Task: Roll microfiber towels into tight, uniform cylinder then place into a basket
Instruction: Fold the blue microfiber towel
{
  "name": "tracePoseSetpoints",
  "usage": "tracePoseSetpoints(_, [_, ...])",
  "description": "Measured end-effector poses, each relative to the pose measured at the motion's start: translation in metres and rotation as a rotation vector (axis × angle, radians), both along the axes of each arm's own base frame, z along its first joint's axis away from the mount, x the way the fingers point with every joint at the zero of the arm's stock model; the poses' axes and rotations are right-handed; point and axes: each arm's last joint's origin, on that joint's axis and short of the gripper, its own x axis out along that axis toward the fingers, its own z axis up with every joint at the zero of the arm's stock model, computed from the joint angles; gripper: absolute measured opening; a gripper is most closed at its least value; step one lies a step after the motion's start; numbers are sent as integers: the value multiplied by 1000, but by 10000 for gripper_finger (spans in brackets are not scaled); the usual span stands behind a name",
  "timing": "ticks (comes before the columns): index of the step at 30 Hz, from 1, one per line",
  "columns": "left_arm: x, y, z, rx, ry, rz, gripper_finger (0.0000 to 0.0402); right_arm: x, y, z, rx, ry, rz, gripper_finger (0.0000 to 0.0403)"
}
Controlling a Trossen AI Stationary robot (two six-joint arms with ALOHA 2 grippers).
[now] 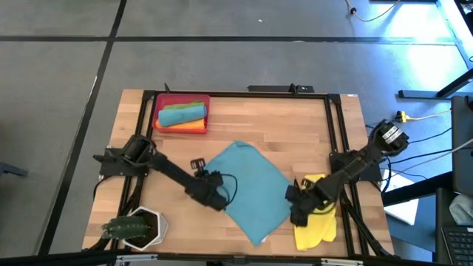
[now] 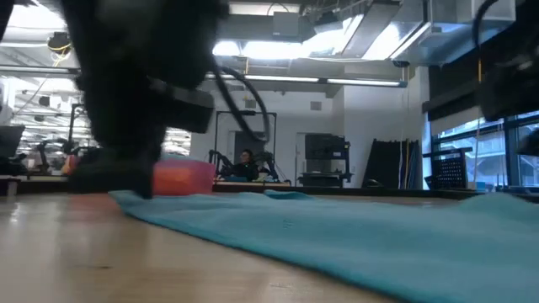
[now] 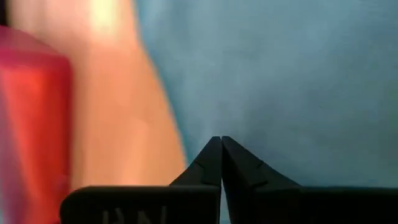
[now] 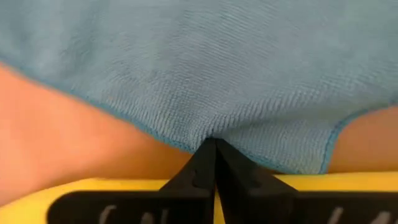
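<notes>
Two grippers are set at the flat teal towel (image 1: 250, 188): left gripper (image 1: 219, 198) at nine o'clock, pressed together; right gripper (image 1: 294, 198) at three o'clock, pinching its edge. Rolling likely awaits. Basket (image 1: 158, 111) at eleven o'clock, rolls stowed.

Two black jointed arms with looping cables, tapered fingers (image 3: 211, 163).
</notes>
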Motion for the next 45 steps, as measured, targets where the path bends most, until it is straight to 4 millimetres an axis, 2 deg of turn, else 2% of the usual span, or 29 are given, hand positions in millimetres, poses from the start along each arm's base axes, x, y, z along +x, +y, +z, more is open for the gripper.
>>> tracePoseSetpoints(6, [15, 41, 2, 125, 6, 7, 0, 3, 28, 6, 151, -163, 51, 22])
tracePoseSetpoints(12, [22, 75, 8, 174, 12, 68, 0, 6, 33, 9, 173, -231, 79, 23])
tracePoseSetpoints(15, [22, 70, 19, 145, -39, 62, 0, 6, 32, 9, 143, -239, 100, 23])
tracePoseSetpoints(18, [21, 50, 28, 121, -100, 9, 0, 11, 26, 9, 84, -286, 106, 23])
tracePoseSetpoints(22, [18, 9, 35, 68, -244, -62, 0, 29, 7, 11, -25, -376, 71, 23])
tracePoseSetpoints(26, [17, -35, 34, -26, -424, -137, 0, 56, -22, 16, -66, -458, 67, 14])
tracePoseSetpoints(30, [12, -63, 29, -70, -494, -201, 0, 80, -56, 23, -126, -550, 75, 5])
tracePoseSetpoints(33, [6, -69, 28, -69, -487, -209, 0, 91, -83, 25, -157, -578, 59, 12])
tracePoseSetpoints(36, [1, -66, 22, -65, -485, -174, 0, 99, -108, 23, -159, -579, 46, 11])
tracePoseSetpoints(45, [-3, -50, -2, -47, -616, -56, 0, 120, -162, -9, -159, -532, -20, 12])
